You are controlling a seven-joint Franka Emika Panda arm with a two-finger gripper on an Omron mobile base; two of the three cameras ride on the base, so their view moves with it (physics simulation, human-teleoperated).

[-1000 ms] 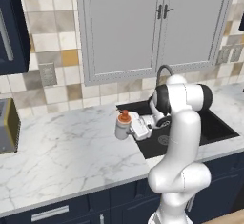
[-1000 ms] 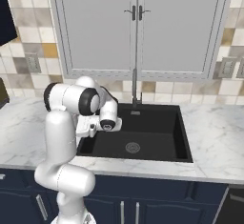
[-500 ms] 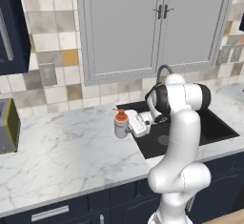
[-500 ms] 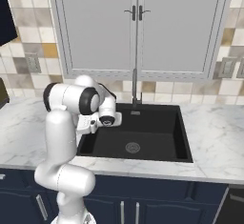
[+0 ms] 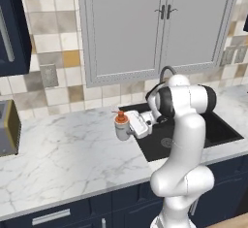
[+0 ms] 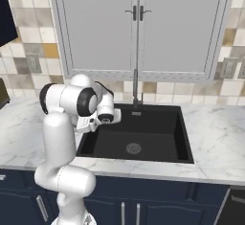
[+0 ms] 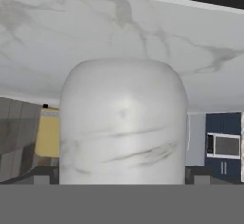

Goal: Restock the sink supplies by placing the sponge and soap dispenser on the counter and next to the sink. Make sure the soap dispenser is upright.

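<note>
A white marble desk point(image 5: 68, 159) veined in grey runs along a tiled kitchen wall, topping dark navy cabinets point(image 5: 72, 212), with a pair of pale grey upper cabinet doors point(image 5: 155, 25) above it. Set into the slab is the black sink point(image 6: 139, 138), a rectangular basin with a round drain and a grey gooseneck faucet point(image 6: 135, 87) rising at its back edge. The white robot arm point(image 5: 186, 144) stands at the front of the sink and reaches left across the basin's near corner. At the far left edge of the left base view a toaster point(image 5: 7, 127) sits on the desk, well apart from the arm.

The soap dispenser point(image 5: 121, 126), a light grey bottle with an orange-red pump top, stands upright just beside the sink's left rim, over the marble. The claw point(image 5: 131, 125) is at the bottle's sink side, its wrist level with the bottle body. In the hand view the bottle's rounded body point(image 7: 124, 123) sits very close between the claw's sides. The claw is spread wide, and whether its sides press on the bottle cannot be told. Whether the bottle's base rests on the desk cannot be told either.
</note>
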